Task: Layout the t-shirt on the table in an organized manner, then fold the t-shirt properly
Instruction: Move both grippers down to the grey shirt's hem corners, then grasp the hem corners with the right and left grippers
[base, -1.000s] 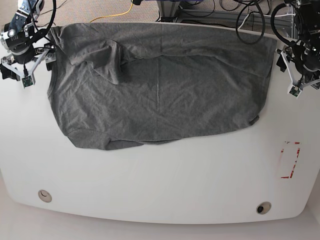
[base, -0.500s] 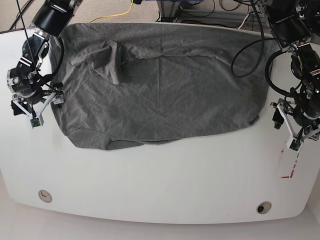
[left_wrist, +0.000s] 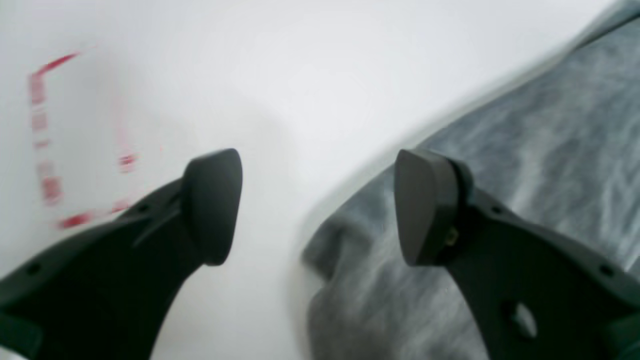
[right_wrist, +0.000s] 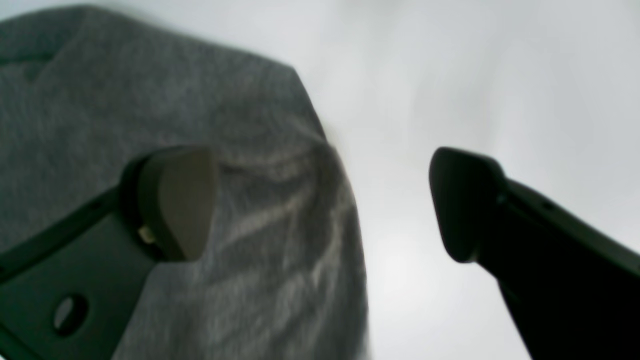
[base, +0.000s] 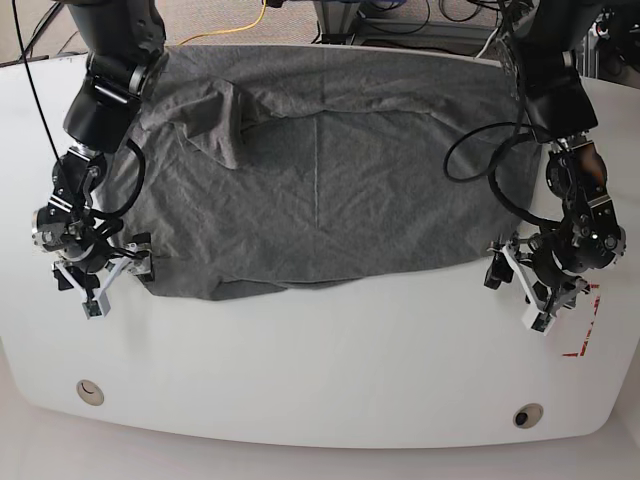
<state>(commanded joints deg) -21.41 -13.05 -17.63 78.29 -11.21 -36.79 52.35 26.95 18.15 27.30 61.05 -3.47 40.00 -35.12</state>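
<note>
— Two dark fingers fill the left wrist view, yes?

— Yes. The left gripper (left_wrist: 315, 205) has its fingers spread wide with nothing between them. One fingertip (left_wrist: 212, 200) hangs over bare white table (left_wrist: 300, 65); the other sits over the grey t-shirt (left_wrist: 550, 150). A corner of the shirt's edge lies just below the gap. A red dashed mark (left_wrist: 45, 150) shows on the table to the far side of the gripper. The view is blurred.

— And the right wrist view?

— Much the same. The right gripper (right_wrist: 320, 205) is also spread apart and holds nothing. One finger is above the t-shirt (right_wrist: 150, 100), the other above the table (right_wrist: 475, 75). The shirt's rounded corner lies in the gap between them.

— Where is the shirt in the base view?

— The t-shirt (base: 330, 180) lies spread across the far half of the table (base: 320, 370), wrinkled, with a fold near its upper part. The right gripper (base: 95, 280) is at the shirt's near corner on that view's left. The left gripper (base: 535, 290) is beside the near corner on that view's right, close to the red dashed mark (base: 585, 325). Two round holes (base: 90, 391) sit near the table's front edge.
</note>
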